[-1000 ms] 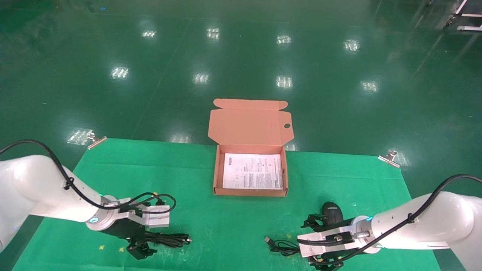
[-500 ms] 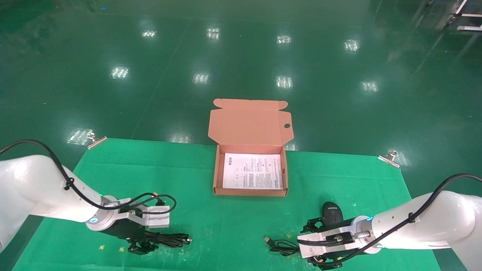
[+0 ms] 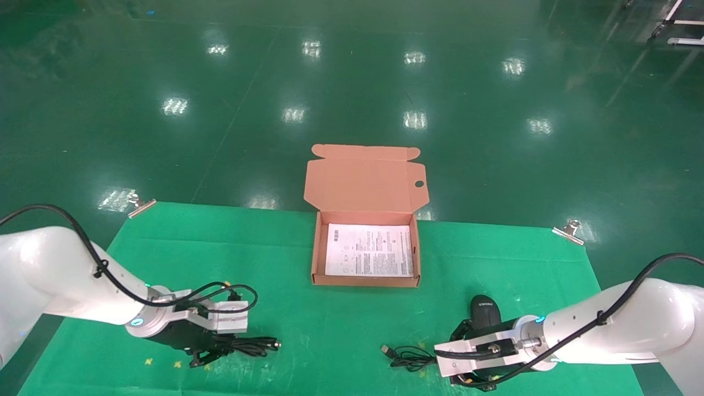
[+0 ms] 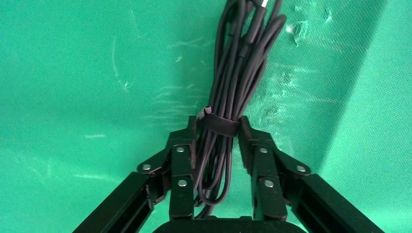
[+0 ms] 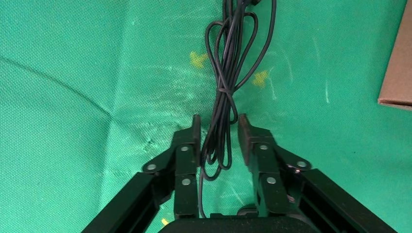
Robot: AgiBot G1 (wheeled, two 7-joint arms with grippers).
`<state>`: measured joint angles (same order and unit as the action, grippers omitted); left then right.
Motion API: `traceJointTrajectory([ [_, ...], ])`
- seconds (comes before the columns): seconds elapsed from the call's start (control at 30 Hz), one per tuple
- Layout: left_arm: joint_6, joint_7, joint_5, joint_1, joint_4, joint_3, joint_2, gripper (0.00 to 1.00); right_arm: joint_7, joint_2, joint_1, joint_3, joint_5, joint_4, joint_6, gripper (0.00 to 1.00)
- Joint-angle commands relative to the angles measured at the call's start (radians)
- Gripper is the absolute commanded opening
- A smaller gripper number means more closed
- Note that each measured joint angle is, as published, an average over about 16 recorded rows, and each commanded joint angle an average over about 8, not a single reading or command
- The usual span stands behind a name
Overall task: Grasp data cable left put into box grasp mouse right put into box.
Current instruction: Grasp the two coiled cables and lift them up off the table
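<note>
While the data cable (image 4: 228, 102) lies lengthwise, plugs toward the robot's right, on the counter (image 3: 308, 330), left claw (image 4: 221, 133) is clenched on its band; right claw (image 5: 218, 133) straddles the mouse (image 3: 485, 311) cord, unclenched.

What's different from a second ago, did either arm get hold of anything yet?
Both grippers have closed in. The left gripper now pinches the data cable at its band, still lying on the cloth. The right gripper has narrowed around the mouse cord, though a gap remains; the cord's plug slid slightly leftward. The mouse and box stayed put.
</note>
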<state>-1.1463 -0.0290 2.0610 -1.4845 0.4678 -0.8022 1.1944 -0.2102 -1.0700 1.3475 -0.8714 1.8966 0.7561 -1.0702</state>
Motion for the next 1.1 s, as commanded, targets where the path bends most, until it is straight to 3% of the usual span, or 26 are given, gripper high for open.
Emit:
traceJointTrajectory([
  [0.03,0.0,0.0,0.0,0.0,0.0,0.0,0.0,0.0,0.0,0.0,0.0,0.0,0.0,0.0,0.0,0.0],
  [0.3,-0.001,0.001,-0.002,-0.001,0.004,0.001,-0.002,0.0,0.001,0.003,0.0,0.002,-0.003,0.001,0.0,0.0],
  [0.47,-0.03,0.037,-0.062,-0.007,0.059,0.036,-0.05,0.0,0.009,0.041,-0.003,0.033,-0.05,0.036,-0.001,0.0],
  [0.73,-0.106,0.095,-0.167,-0.021,0.274,0.103,-0.197,0.0,0.094,0.185,0.014,0.109,-0.1,0.211,0.021,0.0],
  [0.93,-0.111,0.061,-0.152,-0.046,0.441,0.116,-0.252,0.0,0.191,0.27,0.048,0.151,-0.069,0.358,0.063,0.0],
  [1.1,-0.091,0.009,-0.104,-0.07,0.549,0.115,-0.258,0.0,0.241,0.284,0.09,0.174,-0.038,0.436,0.093,0.0],
])
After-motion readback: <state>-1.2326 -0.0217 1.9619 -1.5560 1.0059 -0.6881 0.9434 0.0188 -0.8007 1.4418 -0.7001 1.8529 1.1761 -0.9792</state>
